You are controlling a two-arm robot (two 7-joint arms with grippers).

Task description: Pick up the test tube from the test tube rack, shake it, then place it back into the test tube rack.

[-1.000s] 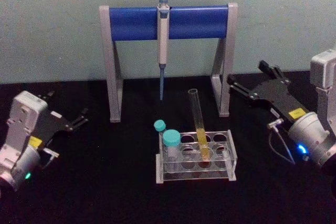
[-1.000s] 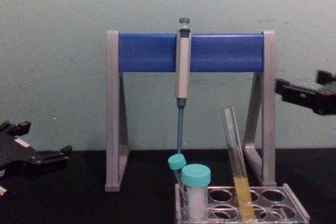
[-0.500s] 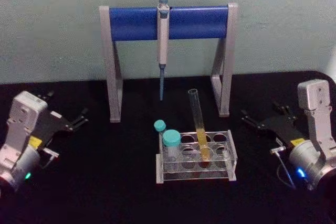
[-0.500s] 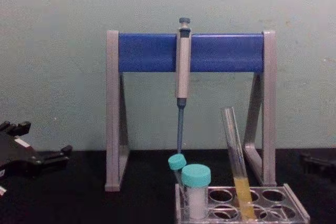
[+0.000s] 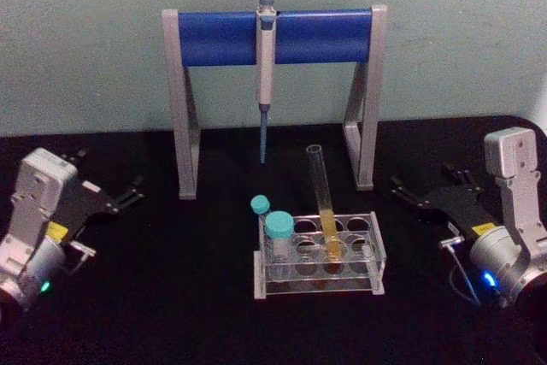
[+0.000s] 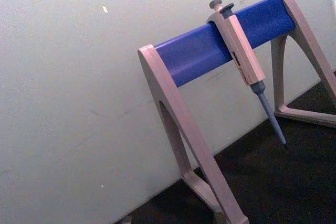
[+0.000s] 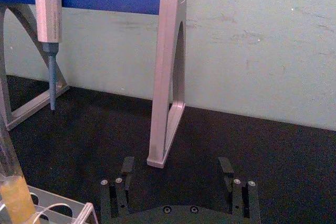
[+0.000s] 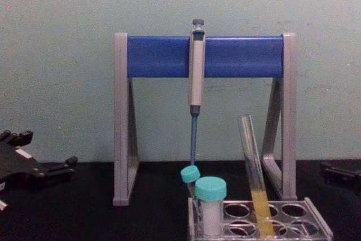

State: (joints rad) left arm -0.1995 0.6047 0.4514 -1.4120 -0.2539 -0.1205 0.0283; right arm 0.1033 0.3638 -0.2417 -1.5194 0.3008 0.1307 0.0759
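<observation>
The test tube point(image 5: 322, 194), clear with yellow liquid in its lower part, stands tilted in the test tube rack point(image 5: 318, 285) at the table's middle. It also appears in the chest view as the test tube point(image 8: 252, 162) in the rack point(image 8: 319, 225), and in the right wrist view as the tube point(image 7: 11, 184) by the rack's corner point(image 7: 79, 212). My right gripper point(image 5: 425, 182) hovers low to the right of the rack, open and empty, its fingers point(image 7: 126, 168) spread wide. My left gripper point(image 5: 107, 173) rests at the far left, open and empty, also seen from the chest point(image 8: 45, 149).
Two teal-capped vials point(image 5: 279, 228) sit at the rack's left end. Behind the rack stands a grey-and-blue pipette stand point(image 5: 214, 38) with a pipette point(image 5: 266, 61) hanging from its bar. The stand's right leg point(image 5: 366, 147) is close to my right gripper. Black table surface lies around.
My right arm has come down and drawn back to the right, from up beside the stand's leg to low over the table. The tube stays in the rack; the left arm is still.
</observation>
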